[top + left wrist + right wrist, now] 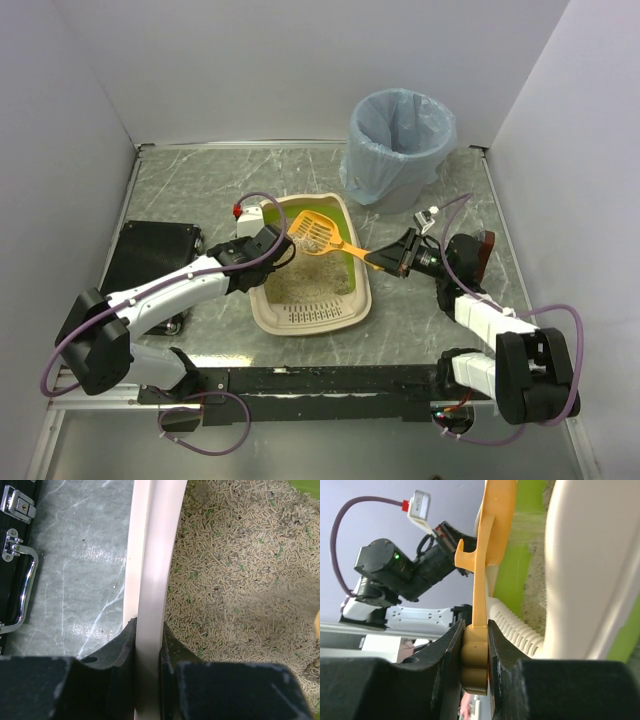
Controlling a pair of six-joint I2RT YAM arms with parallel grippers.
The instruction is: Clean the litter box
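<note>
**Left arm pins the tray, right arm has the scoop up over the litter**

OK, litter box (262,318) sits mid-surface, between the two arms, flat on the marbled surface (200,180). Left gripper (148,630) is nipped down narrow on the box's left rim, cream lip sandwiched between both pads, one pad outside the wall, one over the litter side. Prob. an anchor: hold the tray so it doesn't skid when the scoop drags through.

Right gripper (475,630) is clamped tight on the butt end of the orange scoop (318,232), handle squeezed flat between the pads. Gripping at the far tip of the handle gives max reach, so the arm stays outside the tray and only the slotted head goes over the litter. The head hangs over the far half of the box, w/ the handle running back across the right rim toward the gripper. Something greyish is in the head, can't tell exactly what.

Grey bin (398,145) w/ blue bag stands just beyond the box's far-right corner. Short swing for a dump, I'd say. Black case (150,255) is off to the left, not in play.

Orientation: the box's long axis runs near-to-far, w/ the slotted lip end toward the arm bases and the green-walled end toward the back, canted a bit left, away from the bin. Open side up, level.
</note>
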